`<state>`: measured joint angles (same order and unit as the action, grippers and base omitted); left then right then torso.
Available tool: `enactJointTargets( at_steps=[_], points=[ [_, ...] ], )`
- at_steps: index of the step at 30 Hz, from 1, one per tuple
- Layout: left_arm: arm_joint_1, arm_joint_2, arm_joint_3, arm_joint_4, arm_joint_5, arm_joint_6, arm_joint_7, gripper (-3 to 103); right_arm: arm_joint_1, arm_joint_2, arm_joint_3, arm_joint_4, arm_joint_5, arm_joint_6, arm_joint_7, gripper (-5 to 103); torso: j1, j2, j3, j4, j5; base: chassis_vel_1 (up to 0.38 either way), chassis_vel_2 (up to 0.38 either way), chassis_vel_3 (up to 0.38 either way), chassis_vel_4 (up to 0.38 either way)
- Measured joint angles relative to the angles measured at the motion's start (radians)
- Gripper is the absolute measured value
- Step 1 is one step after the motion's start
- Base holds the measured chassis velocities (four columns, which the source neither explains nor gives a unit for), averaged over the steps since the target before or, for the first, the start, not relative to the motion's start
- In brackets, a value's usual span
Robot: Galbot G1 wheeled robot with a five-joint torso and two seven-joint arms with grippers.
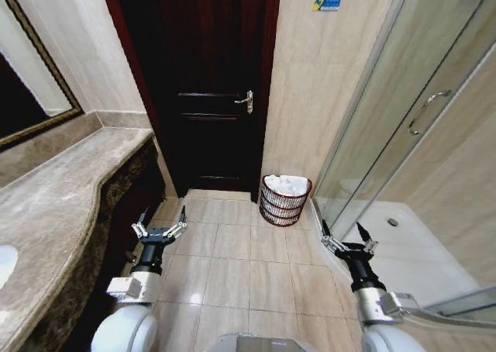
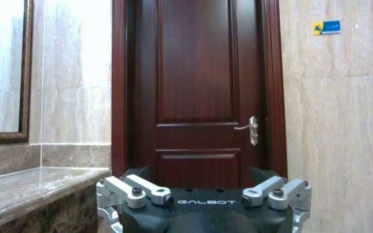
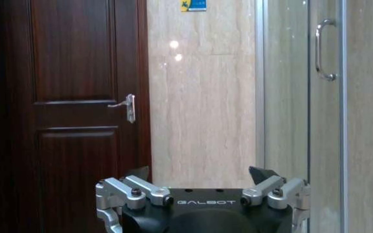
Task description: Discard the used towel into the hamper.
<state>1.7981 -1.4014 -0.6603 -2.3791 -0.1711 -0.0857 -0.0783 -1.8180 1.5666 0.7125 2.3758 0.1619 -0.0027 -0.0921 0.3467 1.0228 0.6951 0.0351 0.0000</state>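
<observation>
Stands right of centre in the head view: the small reddish-brown open-weave wire hamper (image 1: 285,201), on the beige tiled floor (image 1: 240,267), close to the foot of the beige stone wall (image 1: 325,96) and just right of the dark mahogany panelled door (image 1: 209,81). Holds crumpled white towel cloth (image 1: 287,184), heaped up to its thicker rim. Hangs at lower left of the head view: the left gripper (image 1: 160,222), black body with silver linkages, fingers spread wide, nothing between them, beside the edge of the brown marble vanity counter (image 1: 54,205). Hangs at lower right: the right gripper (image 1: 346,234), fingers likewise spread wide and empty, near the glass shower enclosure (image 1: 418,135) and its white tray. Sits well apart from the hamper, each gripper, with bare tiles between. Shows in the left wrist view: the left gripper (image 2: 203,175) at the bottom edge, dark fingertips splayed, facing the door with its silver lever handle (image 2: 250,129); counter edge and framed mirror (image 2: 2,73) at the left side; a small blue-and-yellow wall sign (image 2: 326,27) at upper right. Shows in the right wrist view: the right gripper (image 3: 203,174) at the bottom edge, open and empty, facing the wall strip between the door and the shower door's chrome handle (image 3: 322,48).
</observation>
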Motion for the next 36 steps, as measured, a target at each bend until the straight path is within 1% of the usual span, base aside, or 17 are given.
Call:
enactJointTargets(
  at_steps=[5, 6, 9, 10, 13, 14, 16, 18, 20, 21, 24, 25, 31, 36],
  points=[
    [-0.002, 0.005, -0.003, 0.001, -0.005, -0.002, 0.000, 100, 0.004, 0.003, -0.001, -0.001, 0.001, 0.002, -0.001, 100, 0.012, 0.027, 0.015, 0.0000, 0.0000, 0.000, 0.000, 0.000, 0.000],
    [-0.002, 0.005, -0.003, 0.001, -0.005, -0.002, 0.000, 100, 0.004, 0.003, -0.001, -0.001, 0.001, 0.002, -0.001, 100, 0.012, 0.027, 0.015, 0.0000, 0.0000, 0.000, 0.000, 0.000, 0.000],
    [-0.009, 0.006, -0.012, -0.001, -0.014, 0.001, -0.001, 100, 0.014, 0.005, 0.001, -0.005, 0.004, 0.000, -0.001, 100, 0.021, 0.047, 0.026, 0.0000, 0.0000, 0.000, 0.000, 0.000, 0.000],
    [-0.009, 0.006, -0.012, -0.001, -0.014, 0.001, -0.001, 100, 0.014, 0.005, 0.001, -0.005, 0.004, 0.000, -0.001, 100, 0.021, 0.047, 0.026, 0.0000, 0.0000, 0.000, 0.000, 0.000, 0.000],
    [-0.014, 0.011, -0.028, -0.007, -0.031, 0.005, -0.001, 100, 0.017, 0.011, 0.002, -0.009, 0.011, -0.004, -0.003, 100, 0.029, 0.066, 0.037, -0.0001, 0.0000, 0.000, 0.000, 0.000, 0.000],
    [-0.014, 0.011, -0.028, -0.007, -0.031, 0.005, -0.001, 100, 0.017, 0.011, 0.002, -0.009, 0.011, -0.004, -0.003, 100, 0.029, 0.066, 0.037, -0.0001, 0.0000, 0.000, 0.000, 0.000, 0.000],
    [-0.014, 0.012, -0.039, -0.009, -0.042, 0.006, -0.001, 100, 0.024, 0.013, -0.002, -0.011, 0.010, -0.009, -0.003, 100, 0.037, 0.083, 0.045, 0.0000, 0.0000, 0.000, 0.000, 0.000, 0.000],
    [-0.014, 0.012, -0.040, -0.009, -0.043, 0.005, -0.001, 100, 0.025, 0.014, -0.003, -0.011, 0.009, -0.010, -0.003, 100, 0.039, 0.086, 0.047, 0.0000, 0.0000, 0.000, 0.000, 0.000, 0.000],
    [-0.011, 0.009, -0.043, -0.005, -0.046, -0.003, 0.001, 100, 0.025, 0.018, -0.005, -0.007, 0.008, -0.012, -0.003, 100, 0.046, 0.102, 0.056, 0.0000, 0.0000, 0.000, 0.000, 0.000, 0.000],
    [-0.011, 0.009, -0.043, -0.005, -0.046, -0.003, 0.001, 100, 0.025, 0.018, -0.005, -0.007, 0.008, -0.012, -0.003, 100, 0.046, 0.102, 0.056, 0.0000, 0.0000, 0.000, 0.000, 0.000, 0.000],
    [-0.004, 0.008, -0.047, -0.001, -0.048, -0.012, 0.004, 100, 0.019, 0.022, 0.000, -0.005, 0.010, -0.011, -0.005, 100, 0.056, 0.124, 0.068, 0.0000, 0.0000, 0.000, 0.000, 0.000, 0.000],
    [-0.004, 0.008, -0.047, -0.001, -0.048, -0.012, 0.004, 100, 0.019, 0.022, 0.000, -0.005, 0.010, -0.011, -0.005, 100, 0.056, 0.124, 0.068, 0.0000, 0.0000, 0.000, 0.000, 0.000, 0.000],
    [-0.007, 0.005, -0.045, 0.002, -0.048, -0.014, 0.005, 100, 0.011, 0.036, 0.011, -0.023, 0.016, 0.007, -0.022, 100, 0.070, 0.156, 0.085, -0.0001, 0.0000, 0.000, 0.000, 0.000, 0.000],
    [-0.006, 0.006, -0.042, 0.003, -0.045, -0.014, 0.007, 100, 0.008, 0.041, -0.007, -0.027, 0.002, 0.015, -0.029, 100, 0.082, 0.180, 0.098, 0.0000, 0.0000, 0.000, 0.000, 0.000, 0.000]
  ],
)
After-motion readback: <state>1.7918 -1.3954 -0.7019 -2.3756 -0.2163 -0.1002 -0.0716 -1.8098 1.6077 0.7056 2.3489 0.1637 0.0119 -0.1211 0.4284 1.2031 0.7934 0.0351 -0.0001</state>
